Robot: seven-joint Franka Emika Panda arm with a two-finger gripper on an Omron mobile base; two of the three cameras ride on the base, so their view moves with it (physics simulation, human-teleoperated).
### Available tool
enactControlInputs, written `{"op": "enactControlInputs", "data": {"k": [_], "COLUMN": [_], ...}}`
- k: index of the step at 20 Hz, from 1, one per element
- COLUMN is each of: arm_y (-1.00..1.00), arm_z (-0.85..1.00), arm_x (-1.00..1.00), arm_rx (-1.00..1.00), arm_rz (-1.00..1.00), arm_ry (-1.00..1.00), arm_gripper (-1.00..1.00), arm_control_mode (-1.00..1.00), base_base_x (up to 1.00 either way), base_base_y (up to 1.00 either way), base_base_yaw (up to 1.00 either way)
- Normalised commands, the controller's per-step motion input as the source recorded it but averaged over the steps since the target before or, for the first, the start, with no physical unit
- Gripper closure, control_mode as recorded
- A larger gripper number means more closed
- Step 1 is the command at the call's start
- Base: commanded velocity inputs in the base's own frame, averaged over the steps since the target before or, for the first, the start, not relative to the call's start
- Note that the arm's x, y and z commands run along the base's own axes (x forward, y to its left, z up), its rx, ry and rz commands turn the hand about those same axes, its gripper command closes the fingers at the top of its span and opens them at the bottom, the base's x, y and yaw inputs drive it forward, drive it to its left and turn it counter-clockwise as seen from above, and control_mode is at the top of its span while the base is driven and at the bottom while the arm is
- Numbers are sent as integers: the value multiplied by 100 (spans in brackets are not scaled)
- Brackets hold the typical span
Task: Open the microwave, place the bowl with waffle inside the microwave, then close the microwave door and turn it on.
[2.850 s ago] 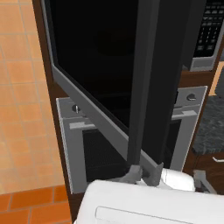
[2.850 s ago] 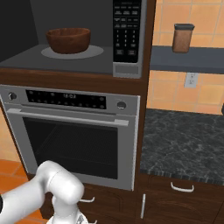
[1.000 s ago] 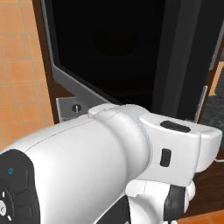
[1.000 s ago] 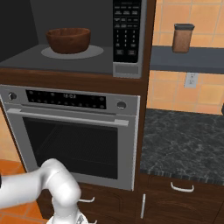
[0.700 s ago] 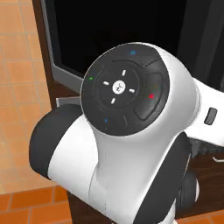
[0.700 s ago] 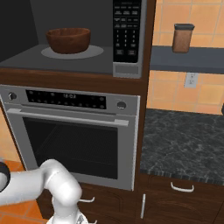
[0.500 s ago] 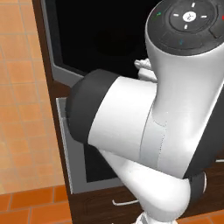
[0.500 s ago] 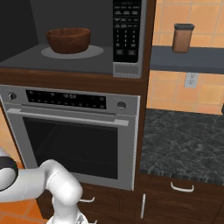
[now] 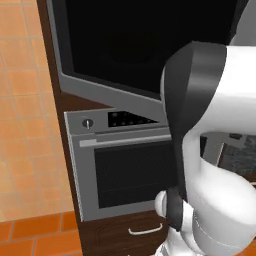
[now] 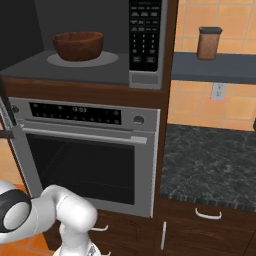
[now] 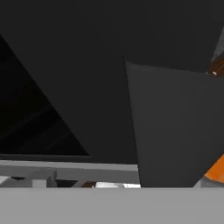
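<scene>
Dark-brown and wooden-looking, the small round bowl (image 10: 78, 45) sits on the round grey turntable (image 10: 83, 59) inside the large black-and-grey built-in microwave (image 10: 145, 45), at about ten o'clock in the right base view, with the button keypad (image 10: 145, 30) just to its right. We cannot see whether a waffle lies in it. The wide dark glass microwave door with its grey frame (image 9: 115, 55) stands swung out, taking up the upper half of the left base view above the steel oven (image 10: 87, 150).

We judge that placing is done and closing the door is the step in hand. Our gripper's fingertips just show at the bottom edge of the hand view, which looks at dark panels close up; we take the jaws to be spread wide and holding nothing. The white arm (image 9: 215, 150) rises at four o'clock in the left base view.

Next, we think, the hand must get to the door's outer face and push it round toward the cavity until it shuts, then reach the keypad.
</scene>
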Motion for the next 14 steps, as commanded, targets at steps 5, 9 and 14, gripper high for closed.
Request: {"op": "enactControlInputs", "data": {"k": [5, 9, 14], "arm_y": [-71, -60, -47], "arm_z": [-3, 0, 0], "arm_x": [99, 88, 67], "arm_rx": [6, 5, 7], "arm_rz": [0, 0, 1], "arm_ry": [-1, -8, -18], "arm_gripper": [-100, -100, -100], "arm_control_mode": [-100, -100, -100], "base_base_x": [0, 0, 0], "base_base_y": [0, 0, 0], "base_base_yaw": [0, 0, 0]}}
